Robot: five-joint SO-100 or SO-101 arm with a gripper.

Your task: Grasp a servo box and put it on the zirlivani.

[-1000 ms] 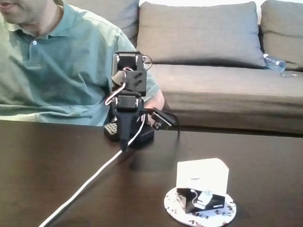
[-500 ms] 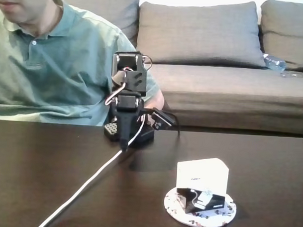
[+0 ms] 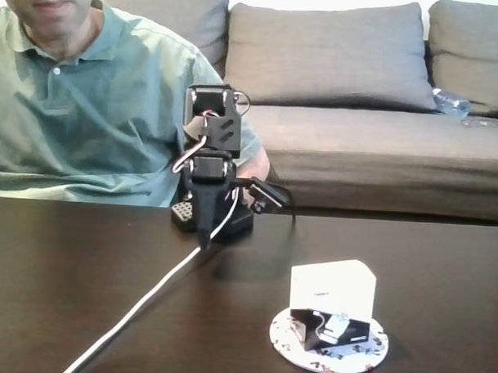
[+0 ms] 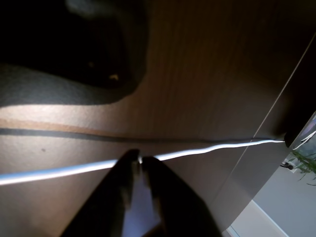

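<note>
The servo box [image 3: 333,292], white on top with a dark printed lower band, stands on the zirlivani [image 3: 372,353], a round white speckled disc near the table's front right in the fixed view. My arm is folded up at its base, well back and to the left of the box, and my gripper [image 3: 203,240] points at a slant down at the dark table. In the wrist view my gripper [image 4: 139,159] is shut, its dark fingertips meeting just above a white cable [image 4: 212,147], with nothing held.
The white cable [image 3: 138,305] runs from my base toward the table's front left corner. A person [image 3: 87,123] in a green polo shirt sits behind the table. A grey sofa [image 3: 373,142] with a plastic bottle [image 3: 452,103] fills the background.
The person's head has shifted a little to the right. My arm, the servo box and the disc have not moved.
</note>
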